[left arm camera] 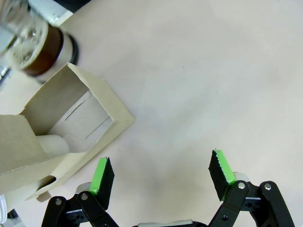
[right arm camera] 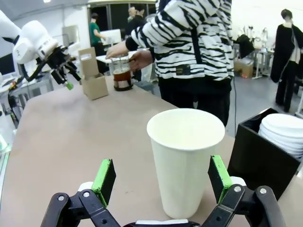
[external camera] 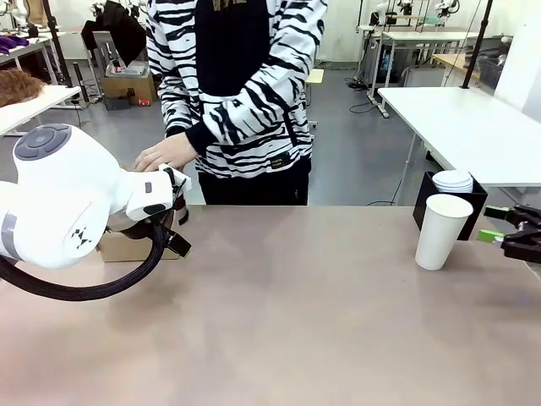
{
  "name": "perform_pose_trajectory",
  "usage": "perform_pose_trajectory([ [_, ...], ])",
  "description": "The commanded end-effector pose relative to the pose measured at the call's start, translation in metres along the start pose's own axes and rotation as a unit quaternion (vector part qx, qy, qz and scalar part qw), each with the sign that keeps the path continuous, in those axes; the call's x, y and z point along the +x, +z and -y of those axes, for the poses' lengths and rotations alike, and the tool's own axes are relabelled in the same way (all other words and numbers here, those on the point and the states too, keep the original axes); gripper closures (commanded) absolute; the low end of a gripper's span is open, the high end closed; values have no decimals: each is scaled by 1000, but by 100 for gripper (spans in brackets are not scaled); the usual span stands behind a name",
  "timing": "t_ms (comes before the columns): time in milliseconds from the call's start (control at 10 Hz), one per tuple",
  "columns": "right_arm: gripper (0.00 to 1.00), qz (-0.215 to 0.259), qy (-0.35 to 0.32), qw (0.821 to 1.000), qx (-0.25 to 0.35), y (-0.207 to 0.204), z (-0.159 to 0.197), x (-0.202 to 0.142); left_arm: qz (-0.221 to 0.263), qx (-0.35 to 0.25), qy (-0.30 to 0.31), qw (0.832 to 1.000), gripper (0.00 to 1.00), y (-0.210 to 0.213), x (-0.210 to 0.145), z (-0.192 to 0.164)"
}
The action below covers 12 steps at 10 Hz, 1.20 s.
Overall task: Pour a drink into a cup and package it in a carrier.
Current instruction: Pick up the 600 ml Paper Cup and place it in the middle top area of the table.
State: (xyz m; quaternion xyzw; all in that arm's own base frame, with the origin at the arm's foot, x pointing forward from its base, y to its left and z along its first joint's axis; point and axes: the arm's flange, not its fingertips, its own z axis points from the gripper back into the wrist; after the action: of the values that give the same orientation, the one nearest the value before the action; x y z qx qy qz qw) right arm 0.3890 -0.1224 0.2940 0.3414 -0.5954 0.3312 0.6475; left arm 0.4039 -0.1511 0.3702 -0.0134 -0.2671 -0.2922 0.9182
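Note:
The white paper cup (right arm camera: pixel 187 156) stands open-topped, without a lid, just ahead of my right gripper (right arm camera: pixel 161 179), whose green pads are spread wider than the cup and do not touch it. From the front, the cup (external camera: pixel 442 230) is at the right, with the right gripper (external camera: pixel 499 227) beside it. The brown cardboard carrier (left arm camera: pixel 71 123) lies just left of my open left gripper (left arm camera: pixel 161 172), which hangs over bare table. The drink (right arm camera: pixel 122 79) sits dark brown in a glass press pot (left arm camera: pixel 35 47) next to the carrier (right arm camera: pixel 92 75), with the person's hands on the pot.
A black box (external camera: pixel 427 203) holding a stack of white lids (external camera: pixel 453 180) stands just behind the cup. The person (external camera: pixel 237 93) stands at the far edge, one hand (external camera: pixel 165 152) near the carrier (external camera: pixel 127 245). My left arm (external camera: pixel 76 194) covers the left side.

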Motion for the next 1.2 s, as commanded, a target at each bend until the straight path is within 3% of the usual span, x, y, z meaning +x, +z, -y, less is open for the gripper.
perform_pose_trajectory([
  [0,0,21,9,1000,-15,-16,6,-23,0,0,0,1000,0,0,0,0],
  [400,0,38,-7,999,-33,-46,10,-49,0,0,0,1000,0,0,0,0],
  [1100,0,42,-40,997,-60,-85,29,-55,0,0,0,1000,0,0,0,0],
])
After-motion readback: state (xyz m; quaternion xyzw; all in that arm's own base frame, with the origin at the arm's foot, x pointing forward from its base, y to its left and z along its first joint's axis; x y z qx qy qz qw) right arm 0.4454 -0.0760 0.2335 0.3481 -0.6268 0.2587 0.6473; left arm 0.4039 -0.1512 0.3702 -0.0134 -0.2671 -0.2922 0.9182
